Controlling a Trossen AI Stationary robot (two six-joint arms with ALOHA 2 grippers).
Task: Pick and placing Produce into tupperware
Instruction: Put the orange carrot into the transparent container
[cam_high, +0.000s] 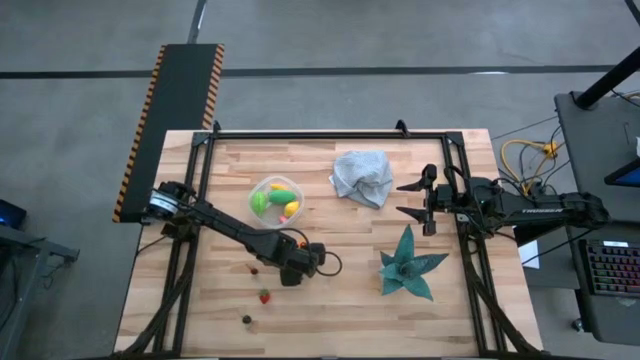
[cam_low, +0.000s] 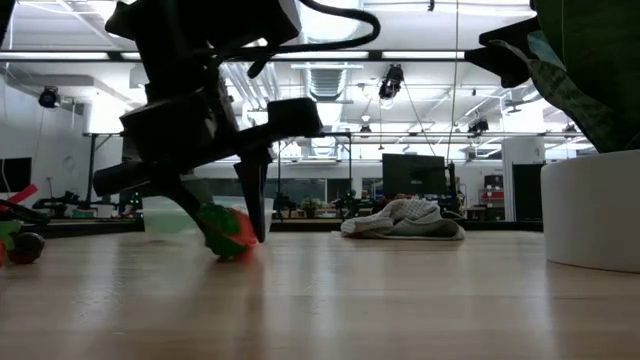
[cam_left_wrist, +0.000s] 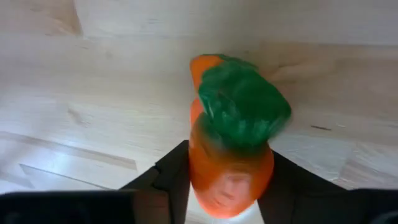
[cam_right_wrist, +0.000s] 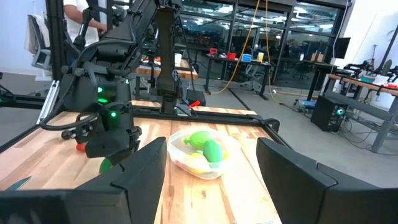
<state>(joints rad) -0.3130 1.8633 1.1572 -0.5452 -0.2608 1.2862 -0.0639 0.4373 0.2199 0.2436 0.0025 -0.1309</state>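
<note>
Left hand (cam_high: 299, 262): low over the table, its two dark fingers either side of an orange toy carrot (cam_left_wrist: 231, 162) with a green top; whether they have clamped it yet I cannot tell.
Carrot: between the fingers, resting on or just off the table (cam_high: 350, 310).
Tupperware (cam_high: 276, 199): near the left hand, up the table from it toward the far edge; it already holds green and yellow produce.
Loose produce: a red piece (cam_high: 264, 296) just beside the left hand and a dark one (cam_high: 246, 319) a little beyond it, toward the near edge.
Right hand (cam_high: 418, 200): well apart across the table, waiting with fingers wide and nothing held.
Progress: a judgement: partly done, with several pieces in, the carrot in hand and at least two left.
</note>
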